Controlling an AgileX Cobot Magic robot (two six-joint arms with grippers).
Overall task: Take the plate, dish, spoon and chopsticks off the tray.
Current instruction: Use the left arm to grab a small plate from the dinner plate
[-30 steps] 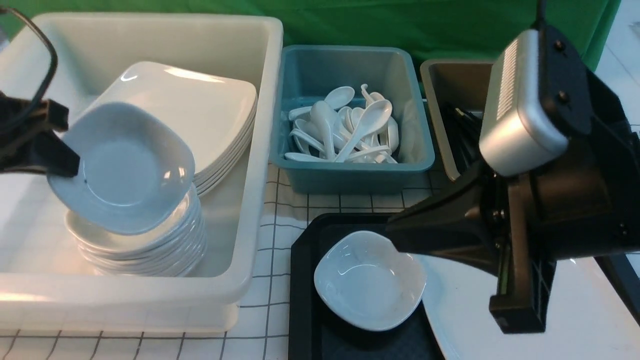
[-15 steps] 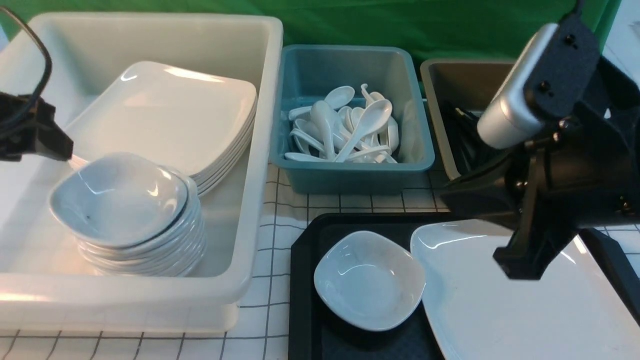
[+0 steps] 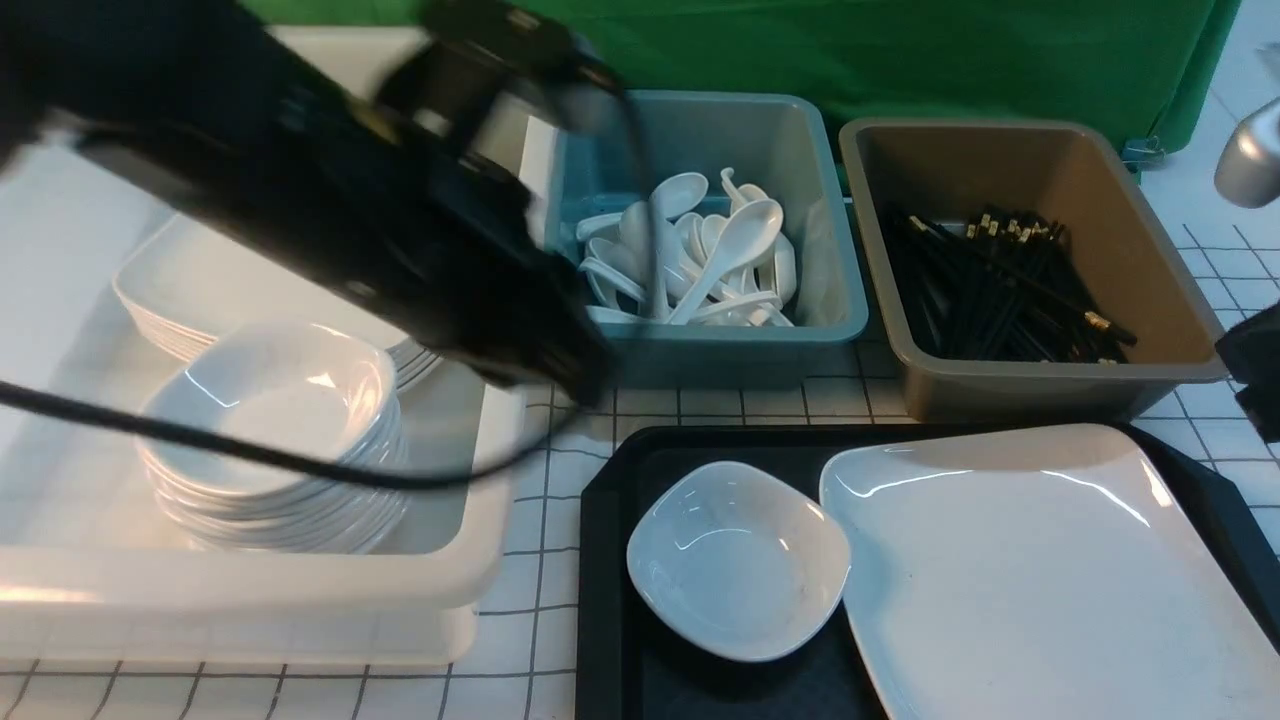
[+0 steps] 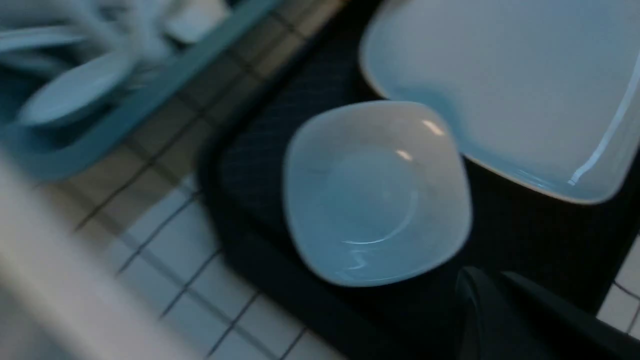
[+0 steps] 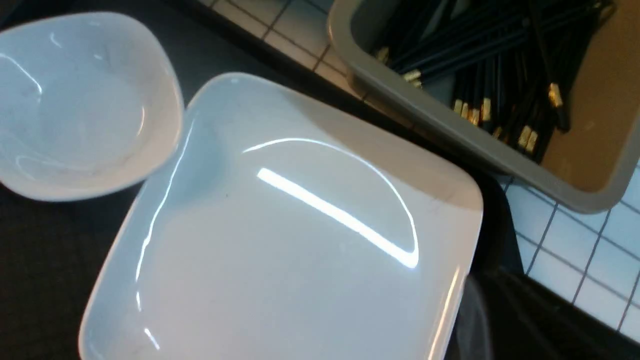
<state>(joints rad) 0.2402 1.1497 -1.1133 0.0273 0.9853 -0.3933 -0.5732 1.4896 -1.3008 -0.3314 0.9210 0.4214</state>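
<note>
left pincer (image 4: 492, 274) and right pincer (image 5: 482, 279): tips together | front view: plate (image 3: 1040, 590) on tray (image 3: 603, 600), dish (image 3: 738, 562) at its nine o'clock | spoons (image 3: 735, 245) in teal bin (image 3: 700, 350), chopsticks (image 3: 1010, 290) in brown bin (image 3: 1060, 385)

White worktop (image 3: 558, 560) with dark grid lines. Directly on it: white tub (image 3: 480, 520), left of frame; blue-grey bin (image 3: 700, 360), upper middle; brown bin (image 3: 1000, 392), upper right; black tray (image 3: 603, 600), lower right.

in the front view, the plate (image 3: 1040, 570) and tray (image 3: 602, 600) run past the bottom edge.
</note>
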